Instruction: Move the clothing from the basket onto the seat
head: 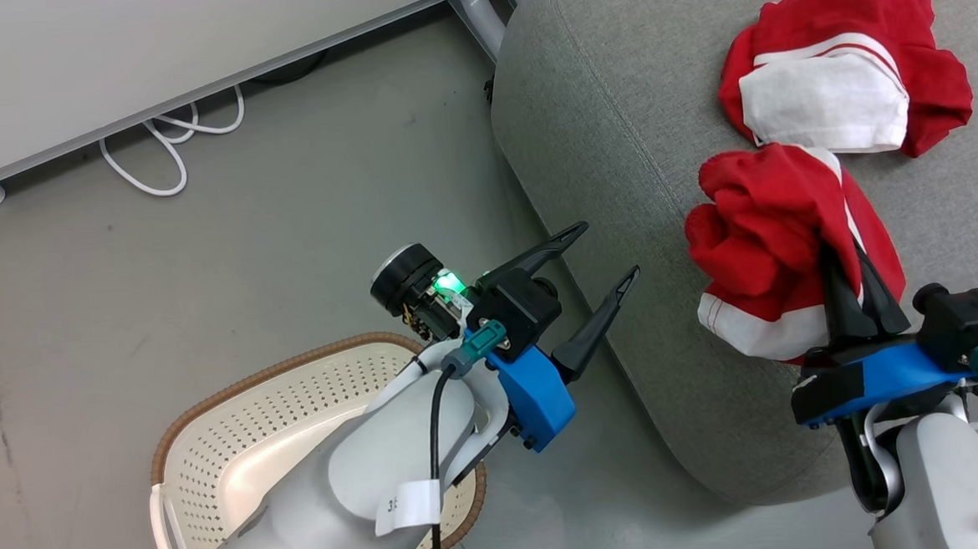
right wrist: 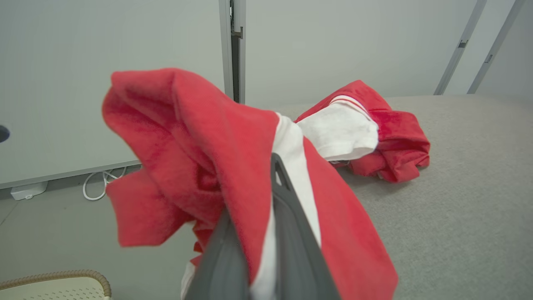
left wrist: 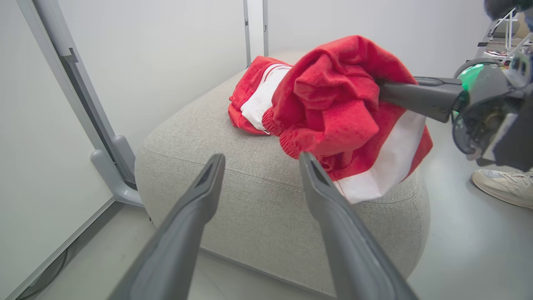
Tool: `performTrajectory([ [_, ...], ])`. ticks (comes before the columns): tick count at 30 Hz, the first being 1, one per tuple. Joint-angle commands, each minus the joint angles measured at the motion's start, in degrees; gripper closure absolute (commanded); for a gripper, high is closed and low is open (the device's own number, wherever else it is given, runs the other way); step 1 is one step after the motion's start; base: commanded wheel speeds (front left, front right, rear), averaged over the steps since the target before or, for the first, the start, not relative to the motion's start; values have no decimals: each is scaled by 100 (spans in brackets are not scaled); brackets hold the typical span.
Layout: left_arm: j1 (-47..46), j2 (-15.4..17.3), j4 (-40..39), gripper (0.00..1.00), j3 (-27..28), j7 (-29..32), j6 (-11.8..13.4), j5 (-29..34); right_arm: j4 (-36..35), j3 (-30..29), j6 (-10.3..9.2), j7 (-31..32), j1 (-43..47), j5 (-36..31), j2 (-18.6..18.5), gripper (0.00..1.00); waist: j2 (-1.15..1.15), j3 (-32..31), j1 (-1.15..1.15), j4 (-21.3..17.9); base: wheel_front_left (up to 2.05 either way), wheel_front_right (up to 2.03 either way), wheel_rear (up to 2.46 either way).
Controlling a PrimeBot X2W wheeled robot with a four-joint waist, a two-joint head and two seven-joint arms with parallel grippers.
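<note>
The right claw pinches the red garment over the seat.

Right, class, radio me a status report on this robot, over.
Left claw open, empty. Right claw shut on red garment, over seat edge. Other garment on seat, close behind.

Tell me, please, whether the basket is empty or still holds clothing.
Empty where visible: the basket shows bare perforated plastic, no red cloth, though the left forearm hides part of it.

Lab-like room — white partition panels, grey floor, loose cable.
</note>
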Motion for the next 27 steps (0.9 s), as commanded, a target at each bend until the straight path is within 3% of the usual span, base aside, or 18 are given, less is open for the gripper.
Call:
performTrajectory([
  [1, -84, -2, -3, 0, -26, -15, -27, -19, -32, -30, 1, -9, 34, 16, 18, 100, 0, 3, 0, 11, 0, 0, 0],
  [7, -155, -1, -37, 0, -12, -15, -15, -6, -86, -3, 1, -9, -140, -23, 15, 100, 0, 91, 0, 48, 0, 0, 0],
  [14, -341, 70, -92, 0, -7, -13, 2, 70, -278, 89, 1, -9, -807, -65, -244, 100, 0, 459, 0, 127, 0, 0, 0],
  [21, -706, 192, -191, 0, -67, 73, -1, 215, -575, -177, 1, -9, -1969, -44, -800, 100, 0, 1177, 0, 306, 0, 0, 0],
  [27, -1051, 365, -323, 0, -97, 161, -4, 350, -822, -908, 1, -8, -3018, 27, -1415, 100, 0, 1833, 0, 428, 0, 0, 0],
])
